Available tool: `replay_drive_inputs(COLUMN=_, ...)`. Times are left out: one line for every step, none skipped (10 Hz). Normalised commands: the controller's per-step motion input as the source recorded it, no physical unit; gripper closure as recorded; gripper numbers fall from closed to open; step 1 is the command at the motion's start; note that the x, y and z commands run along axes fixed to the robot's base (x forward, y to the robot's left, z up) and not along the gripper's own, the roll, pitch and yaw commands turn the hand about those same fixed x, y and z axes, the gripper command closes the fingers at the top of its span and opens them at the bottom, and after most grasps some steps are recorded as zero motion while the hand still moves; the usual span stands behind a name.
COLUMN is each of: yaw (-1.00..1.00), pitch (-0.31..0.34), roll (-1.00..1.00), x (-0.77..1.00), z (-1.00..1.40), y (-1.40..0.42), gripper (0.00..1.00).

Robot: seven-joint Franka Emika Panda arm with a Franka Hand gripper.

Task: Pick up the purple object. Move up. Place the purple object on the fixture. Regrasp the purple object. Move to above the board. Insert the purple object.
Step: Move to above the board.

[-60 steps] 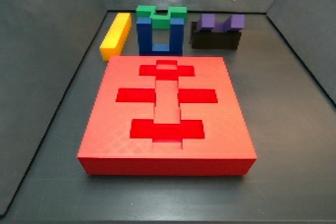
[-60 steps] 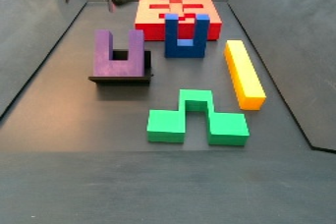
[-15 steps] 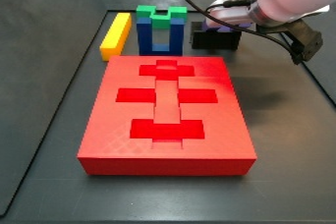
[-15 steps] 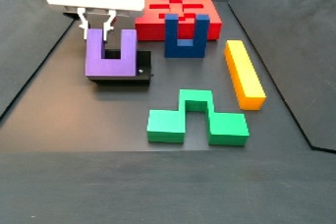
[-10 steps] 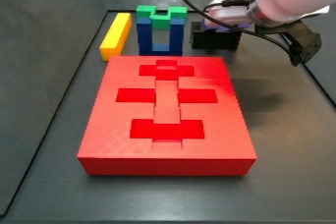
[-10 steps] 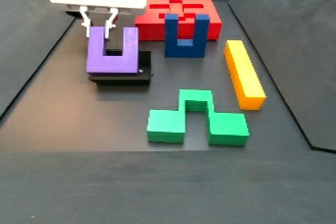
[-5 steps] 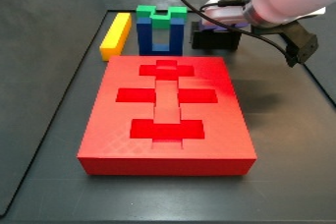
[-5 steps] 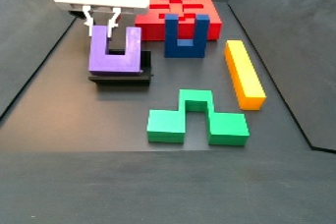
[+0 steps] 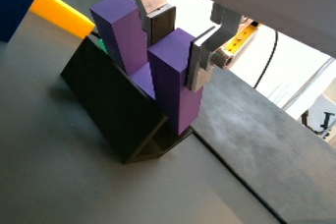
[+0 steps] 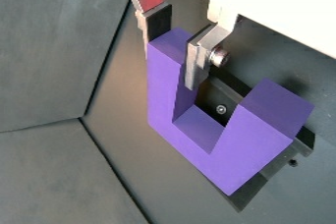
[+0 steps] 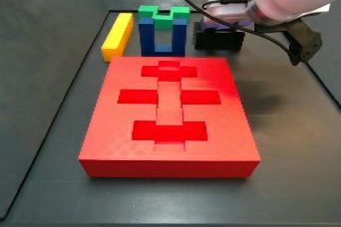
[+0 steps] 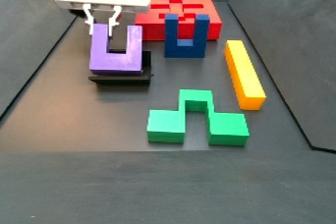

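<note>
The red board (image 11: pixel 170 119) fills the floor's middle in a side view. At its 1 o'clock, the black fixture (image 12: pixel 134 75) carries the purple object (image 12: pixel 114 56), standing prongs-up. The gripper (image 12: pixel 105 18) straddles one prong from above, silver fingers (image 10: pixel 197 59) on either face, jaws narrow, apparently touching it.
</note>
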Motion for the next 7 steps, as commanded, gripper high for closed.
replay_drive_inputs(yaw=0.0, pitch=0.0, roll=0.0, x=0.0, z=1.4, y=0.0, gripper=1.0)
replay_drive_inputs(yaw=0.02, pitch=-0.039, roll=0.0, x=0.01, z=1.4, y=-0.04, gripper=1.0)
replay_drive_inputs(yaw=0.01, pitch=-0.049, roll=-0.03, x=-0.01, z=1.4, y=-0.02, gripper=1.0)
replay_drive_inputs(yaw=-0.01, pitch=-0.036, roll=0.0, x=0.0, z=1.4, y=-0.01, gripper=1.0)
replay_drive_inputs(yaw=-0.02, pitch=-0.008, roll=0.0, x=0.0, z=1.4, y=-0.03, gripper=1.0)
replay_drive_inputs(yaw=-0.03, pitch=0.008, roll=-0.01, x=0.0, z=1.4, y=-0.03, gripper=1.0)
replay_drive_inputs(yaw=-0.03, pitch=0.019, roll=-0.01, x=0.01, z=1.4, y=-0.02, gripper=1.0)
